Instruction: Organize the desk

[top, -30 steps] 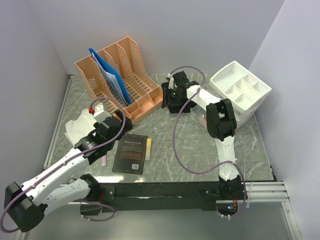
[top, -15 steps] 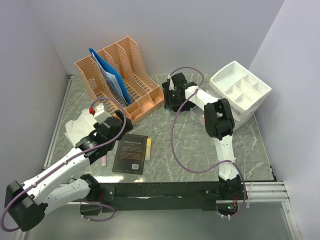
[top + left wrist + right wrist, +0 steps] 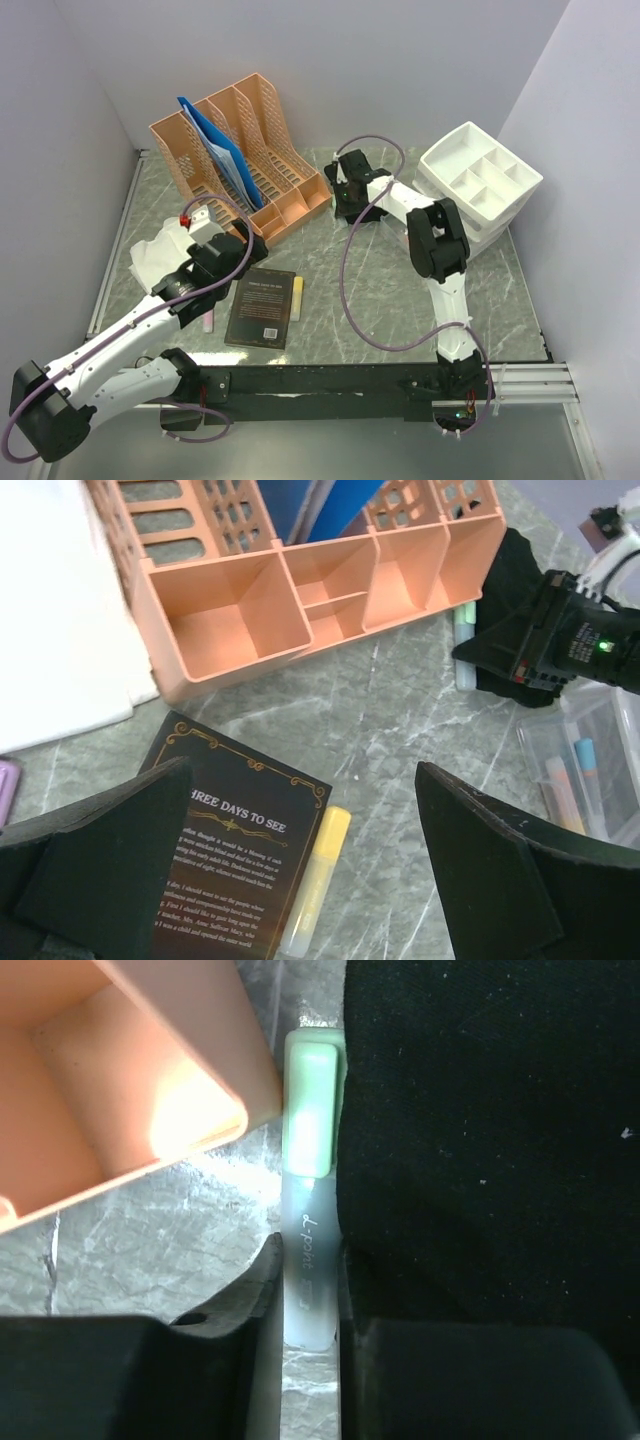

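Note:
The desk is a grey-green marble top. My right gripper is low at the far middle, by the right front corner of the orange file organizer. In the right wrist view it is shut on a green-capped highlighter that lies on the desk against the organizer's corner. My left gripper is open and empty, above a black book and a yellow highlighter lying beside it. The green highlighter also shows in the left wrist view.
A blue folder stands in the organizer. A white compartment tray sits at the far right. A white cloth lies at the left, with a pink highlighter near it. A clear case of pens lies under the right arm.
My right gripper has moved a little down, toward the desk. The left arm has not moved.

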Available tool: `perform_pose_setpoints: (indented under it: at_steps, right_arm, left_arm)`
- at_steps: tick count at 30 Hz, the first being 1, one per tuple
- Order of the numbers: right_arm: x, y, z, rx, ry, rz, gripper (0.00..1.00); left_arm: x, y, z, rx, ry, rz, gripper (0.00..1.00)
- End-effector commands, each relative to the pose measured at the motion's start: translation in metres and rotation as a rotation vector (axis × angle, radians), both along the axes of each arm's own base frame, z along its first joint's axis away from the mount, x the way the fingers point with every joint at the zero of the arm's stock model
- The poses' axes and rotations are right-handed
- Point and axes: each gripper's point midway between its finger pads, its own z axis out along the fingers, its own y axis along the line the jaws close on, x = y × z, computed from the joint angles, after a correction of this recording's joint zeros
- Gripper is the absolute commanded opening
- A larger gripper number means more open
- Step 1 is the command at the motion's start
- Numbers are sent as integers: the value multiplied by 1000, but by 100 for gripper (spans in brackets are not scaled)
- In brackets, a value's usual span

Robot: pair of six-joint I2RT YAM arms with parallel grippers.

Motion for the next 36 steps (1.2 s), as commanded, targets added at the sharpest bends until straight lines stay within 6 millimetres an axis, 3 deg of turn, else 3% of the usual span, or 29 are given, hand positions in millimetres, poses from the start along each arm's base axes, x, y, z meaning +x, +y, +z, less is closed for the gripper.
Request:
perform_pose_setpoints:
  at_steps: [1,6,10,11,16,19,20,25,29,33,36]
  right_arm:
    - [-35,-12,-8,-44,82,53,4]
    - [-67,-3,29,47,76,231,0]
    - [-109,-7,45,108,154,420,0]
    - [-118,-3,58,161,151,464,0]
    - [-153,-22,76,232,150,606,0]
    - [-163,-36,91,235,102,649,0]
    - [-165,-40,102,230,64,657,0]
    - [-155,-74,117,130,-32,593,0]
    - [-133,-124,133,79,-102,427,0]
    - [-122,-168,124,-21,-112,314,0]
    - [-116,-190,114,-86,-112,252,1]
  left_arm:
    - [8,-21,10,-54,-56,-101,99]
    - [10,-38,-3,-125,-14,-179,99]
    - [6,-56,-19,-159,47,-274,100]
    - [5,-65,-23,-173,65,-318,99]
    - [0,-83,-39,-194,136,-402,99]
    - [-3,-92,-60,-168,214,-447,99]
    - [-2,-92,-65,-140,227,-458,99]
    - [-5,-105,-86,-88,318,-552,99]
    - [-8,-121,-97,-38,348,-626,99]
    - [-11,-141,-97,-7,357,-699,100]
    - [-15,-152,-104,21,382,-735,99]
